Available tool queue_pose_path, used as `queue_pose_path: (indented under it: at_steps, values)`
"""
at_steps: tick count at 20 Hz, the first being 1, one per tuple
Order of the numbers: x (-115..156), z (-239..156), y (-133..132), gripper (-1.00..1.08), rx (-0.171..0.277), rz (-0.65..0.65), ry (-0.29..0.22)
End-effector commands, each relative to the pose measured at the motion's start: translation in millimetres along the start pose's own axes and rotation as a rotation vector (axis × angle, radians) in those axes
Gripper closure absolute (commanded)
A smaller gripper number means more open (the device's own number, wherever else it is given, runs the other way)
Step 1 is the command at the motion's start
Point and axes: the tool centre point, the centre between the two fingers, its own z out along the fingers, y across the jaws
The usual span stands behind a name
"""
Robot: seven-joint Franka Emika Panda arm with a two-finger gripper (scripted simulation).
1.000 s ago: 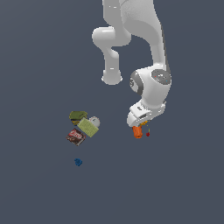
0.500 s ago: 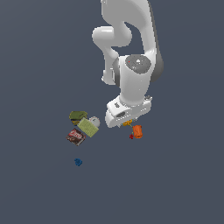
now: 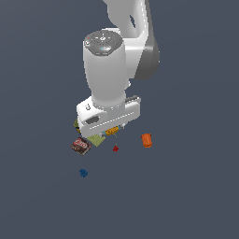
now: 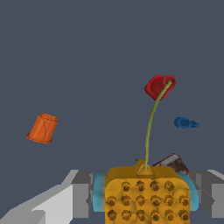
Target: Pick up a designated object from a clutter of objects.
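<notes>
You see one orange cylinder (image 3: 146, 140), one red blob (image 3: 115, 149), one blue bit (image 3: 83, 173), one red-labelled packet (image 3: 81, 145), one yellow-orange box (image 4: 147, 195), one light green block (image 3: 96, 139).

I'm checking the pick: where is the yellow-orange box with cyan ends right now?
The yellow-orange box sits between the gripper fingers; in the exterior view it is under the hand, between the light green block and the orange cylinder.

A flat, dark slate-blue ground (image 3: 196, 196) fills the exterior view edge to edge, one even surface, smooth and matte. The wrist view gives the same plain slate-blue all around. Lighting is soft and uniform, with barely a shadow anywhere.
</notes>
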Motion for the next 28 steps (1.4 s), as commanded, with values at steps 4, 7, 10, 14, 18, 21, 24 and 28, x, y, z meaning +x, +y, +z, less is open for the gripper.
queue_pose_path:
  at_steps: [4,7,10,14,18,21,24,28]
  values:
    - [1.2,-32.9,49.2,1.08,-0.001,-0.001,-0.001]
    - [2.1,-47.8,72.0,1.08,-0.001,-0.001,-0.002]
    - [3.2,-61.2,92.7,1.08,-0.002,0.000,-0.002]
    - [4.7,-77.2,117.3,1.08,-0.002,0.000,-0.003]
    - [6.3,-91.3,139.1,1.08,-0.003,0.000,-0.003]
    - [7.5,-100.5,153.5,1.08,-0.003,0.001,-0.003]
    - [8.6,-107.9,164.9,1.08,-0.003,0.001,-0.003]
    - [9.9,-115.1,176.2,1.08,-0.003,0.001,-0.004]
